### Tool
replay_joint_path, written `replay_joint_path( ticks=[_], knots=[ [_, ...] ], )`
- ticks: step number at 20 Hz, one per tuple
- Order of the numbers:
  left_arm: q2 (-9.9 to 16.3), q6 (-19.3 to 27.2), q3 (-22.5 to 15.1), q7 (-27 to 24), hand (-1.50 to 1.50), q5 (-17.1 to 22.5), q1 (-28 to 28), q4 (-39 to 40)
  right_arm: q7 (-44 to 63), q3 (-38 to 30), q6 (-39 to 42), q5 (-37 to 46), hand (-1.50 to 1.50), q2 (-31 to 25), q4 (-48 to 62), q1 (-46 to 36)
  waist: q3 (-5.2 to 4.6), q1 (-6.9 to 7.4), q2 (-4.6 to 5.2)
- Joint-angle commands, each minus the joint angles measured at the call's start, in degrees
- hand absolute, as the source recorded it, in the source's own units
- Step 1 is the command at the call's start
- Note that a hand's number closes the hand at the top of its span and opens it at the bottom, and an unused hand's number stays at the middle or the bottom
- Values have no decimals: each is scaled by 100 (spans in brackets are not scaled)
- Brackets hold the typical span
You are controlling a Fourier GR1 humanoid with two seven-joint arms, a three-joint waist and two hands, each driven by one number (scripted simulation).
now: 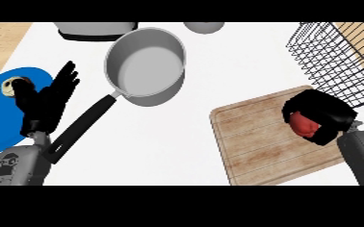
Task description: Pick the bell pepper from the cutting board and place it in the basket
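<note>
White surface (213, 67), wood strips showing at both top corners. Wooden cutting board (263, 144) sits lower right, tilted a bit. Right robot hand (323, 113) is over the board's right part, fingers curled round the red bell pepper (305, 125); only a patch of red shows between the fingers, can't tell if it's lifted off the board. Black wire basket (323, 53) is at the upper right, just beyond the board's far corner. Left robot hand (50, 98) rests at the left edge, fingers straight and pointing up, holding nothing, partly over a blue plate (21, 77). Grey pan (146, 65) in the middle, black handle (82, 127) running down-left toward the left forearm. Two grey items cut off at the top edge, can't identify them.
</note>
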Motion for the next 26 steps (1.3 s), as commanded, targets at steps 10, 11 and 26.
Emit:
replay_joint_path(
  ticks=[10, 11, 26],
  knots=[
    [89, -159, 104, 132, 0, 47, -38, -178, 3327, -1638, 26, -245, 150, 1627, 895, -779, 57, 106, 84],
    [50, -159, 85, 131, 0, 49, -20, -126, 3573, -1810, -3, -292, 150, 1672, 891, -834, 49, 55, 123],
    [-121, -326, -236, 77, 0, -10, -500, 27, 7779, -2771, -4078, -22, 150, 2973, 682, -3599, 12, 824, 228]
  ],
)
